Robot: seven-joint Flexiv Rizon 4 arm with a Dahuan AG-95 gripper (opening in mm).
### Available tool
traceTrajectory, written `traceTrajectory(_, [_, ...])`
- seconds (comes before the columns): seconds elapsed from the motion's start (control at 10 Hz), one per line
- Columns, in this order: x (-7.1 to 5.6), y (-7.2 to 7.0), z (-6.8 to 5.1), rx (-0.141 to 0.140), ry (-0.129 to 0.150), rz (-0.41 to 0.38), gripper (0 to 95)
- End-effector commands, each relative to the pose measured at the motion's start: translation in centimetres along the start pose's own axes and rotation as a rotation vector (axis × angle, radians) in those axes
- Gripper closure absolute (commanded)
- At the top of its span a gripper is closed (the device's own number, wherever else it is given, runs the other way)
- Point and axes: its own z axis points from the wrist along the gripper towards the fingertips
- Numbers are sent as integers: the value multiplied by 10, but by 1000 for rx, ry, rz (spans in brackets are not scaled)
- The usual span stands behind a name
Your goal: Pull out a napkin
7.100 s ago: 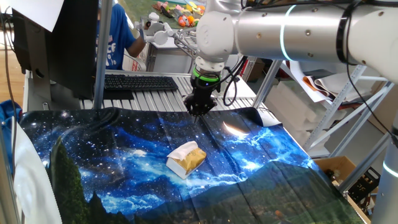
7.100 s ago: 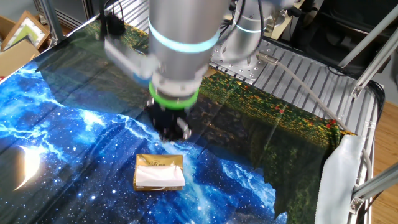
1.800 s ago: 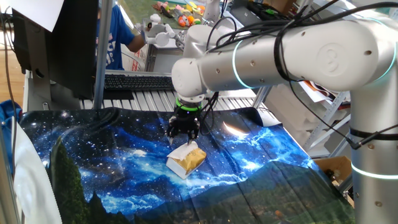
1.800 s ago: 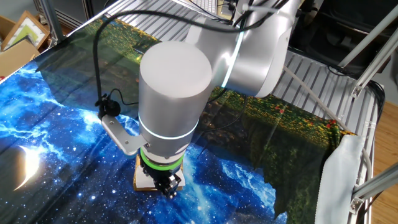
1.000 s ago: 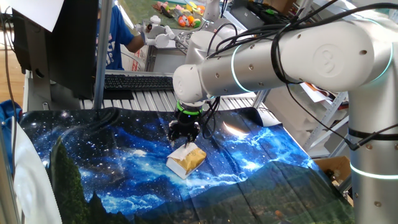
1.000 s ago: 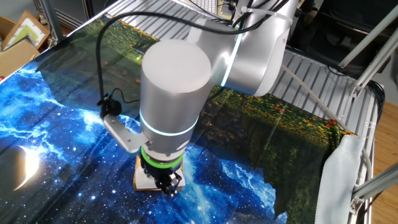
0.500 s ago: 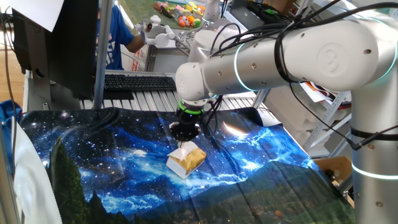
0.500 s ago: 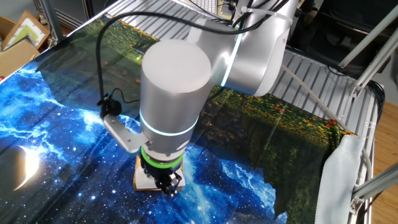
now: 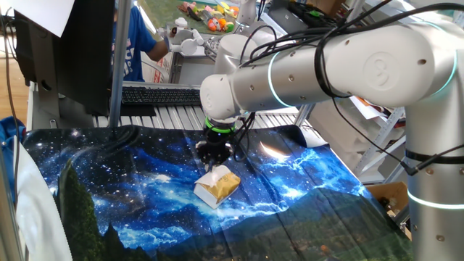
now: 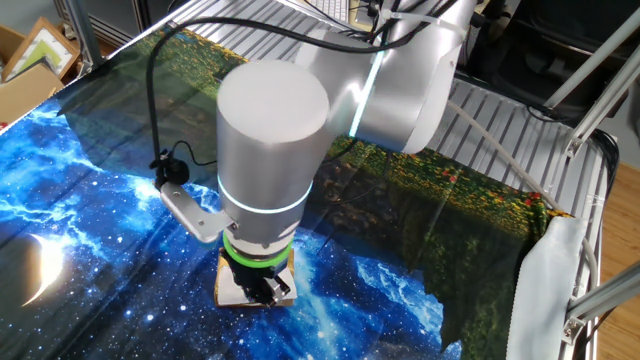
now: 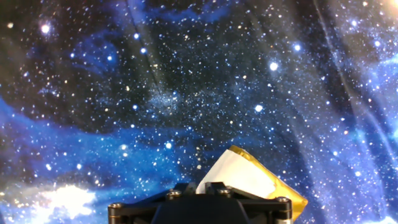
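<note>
The yellow-brown and white tissue box [image 9: 226,190] lies on the starry blue cloth [image 9: 130,188]. The white napkin [image 9: 217,175] sticks up from its top. My gripper [image 9: 215,162] points straight down onto the napkin's upper edge. In the hand view the napkin [image 11: 239,174] rises beside and between my gripper's [image 11: 200,185] two fingers, with the box's yellow edge [image 11: 292,198] behind it. The fingers are not yet shut on the napkin. In the other fixed view the arm hides most of the box [image 10: 228,292], and my gripper [image 10: 262,292] is over it.
A black keyboard [image 9: 163,95] and a dark monitor [image 9: 65,51] stand behind the cloth on the slatted metal table [image 10: 500,130]. A person in blue [image 9: 134,43] is at the back. A cardboard box [image 10: 30,60] sits past the table's far corner.
Over the last seconds my gripper came down from the cloth's far edge onto the box top. In the last half second it shifted only slightly; the box has not moved.
</note>
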Motion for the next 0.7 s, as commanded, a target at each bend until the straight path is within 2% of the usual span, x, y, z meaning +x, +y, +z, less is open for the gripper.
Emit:
traceTrajectory(0.1, [-2, 1, 1, 2, 6, 9, 190])
traceTrajectory(0.7, [-2, 1, 1, -11, 13, 40, 190])
